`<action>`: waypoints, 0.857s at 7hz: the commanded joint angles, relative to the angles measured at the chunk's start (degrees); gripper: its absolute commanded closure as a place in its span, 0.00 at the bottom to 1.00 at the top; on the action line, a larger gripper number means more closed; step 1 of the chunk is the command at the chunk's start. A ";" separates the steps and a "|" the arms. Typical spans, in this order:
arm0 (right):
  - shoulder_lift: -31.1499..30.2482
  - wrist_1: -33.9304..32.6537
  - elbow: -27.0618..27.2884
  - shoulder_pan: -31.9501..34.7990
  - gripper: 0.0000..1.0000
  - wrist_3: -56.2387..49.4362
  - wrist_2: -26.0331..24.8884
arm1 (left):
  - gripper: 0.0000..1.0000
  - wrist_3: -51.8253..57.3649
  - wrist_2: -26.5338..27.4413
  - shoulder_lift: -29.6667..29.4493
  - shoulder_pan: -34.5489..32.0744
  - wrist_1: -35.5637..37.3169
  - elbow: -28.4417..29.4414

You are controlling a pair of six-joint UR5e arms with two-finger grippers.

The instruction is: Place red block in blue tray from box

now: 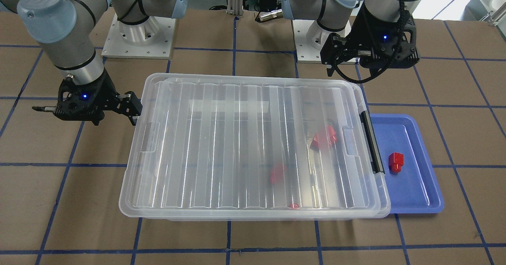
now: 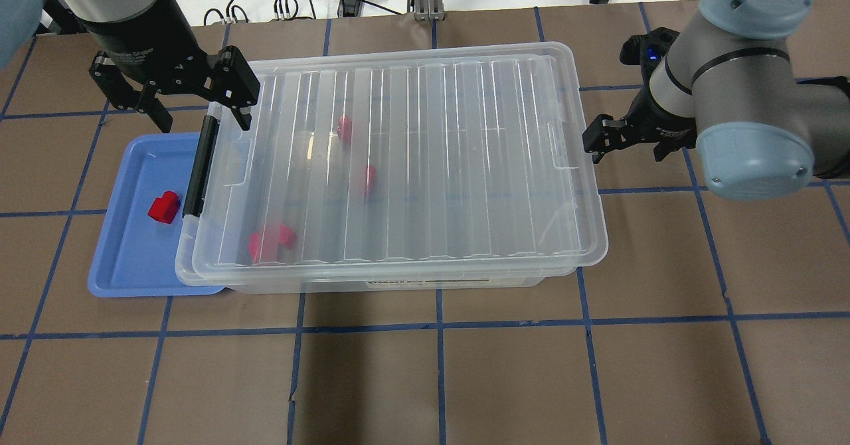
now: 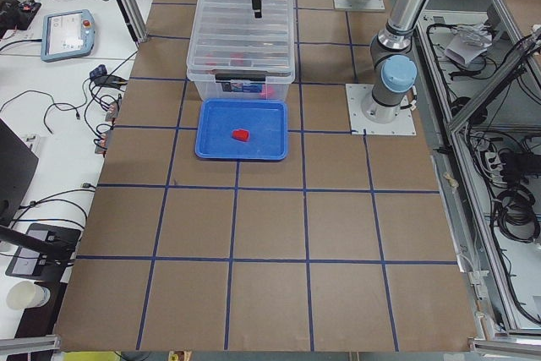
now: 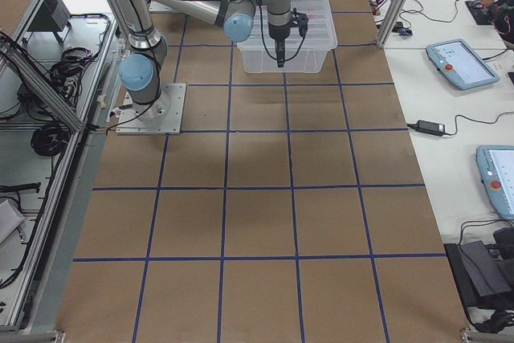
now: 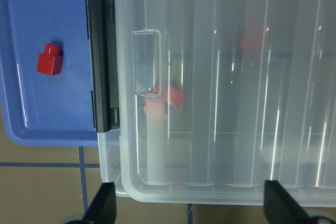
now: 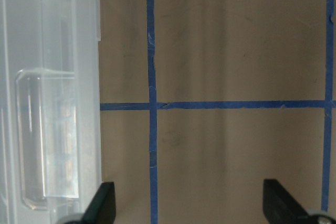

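Observation:
The box (image 2: 412,166), a clear bin, stands mid-table with its ribbed lid on and its black latch (image 2: 199,166) toward the blue tray (image 2: 126,259). One red block (image 2: 164,206) lies in the tray, and it also shows in the left wrist view (image 5: 50,60). Four more red blocks (image 2: 271,240) show blurred through the lid. My left gripper (image 2: 202,121) is open and empty above the box's latch end. My right gripper (image 2: 624,146) is open and empty just off the box's opposite short side.
The tray's edge is tucked partly under the box's latch end (image 1: 372,141). The table (image 2: 438,378) is brown with blue tape grid lines. The arm bases (image 1: 138,39) stand behind the box.

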 commanded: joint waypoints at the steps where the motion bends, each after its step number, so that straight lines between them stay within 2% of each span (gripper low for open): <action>1: -1.07 5.13 -4.88 -0.02 0.00 -0.34 -0.86 | 0.00 4.42 -0.05 0.25 4.48 4.51 -2.80; 2: -1.34 10.56 -9.26 0.15 0.00 0.09 -0.86 | 0.00 5.15 -0.31 0.43 5.38 10.26 -4.91; 4: -2.30 25.40 -19.19 3.91 0.00 0.27 -0.95 | 0.00 -1.29 -0.48 -0.19 1.37 12.43 -5.28; 5: -2.13 28.43 -21.07 5.59 0.00 4.45 -0.95 | 0.00 -2.65 -0.40 0.51 -3.09 12.43 -6.50; 6: -2.05 27.68 -18.91 5.69 0.00 5.36 -1.12 | 0.00 -1.62 -0.40 0.52 -2.88 12.52 -6.42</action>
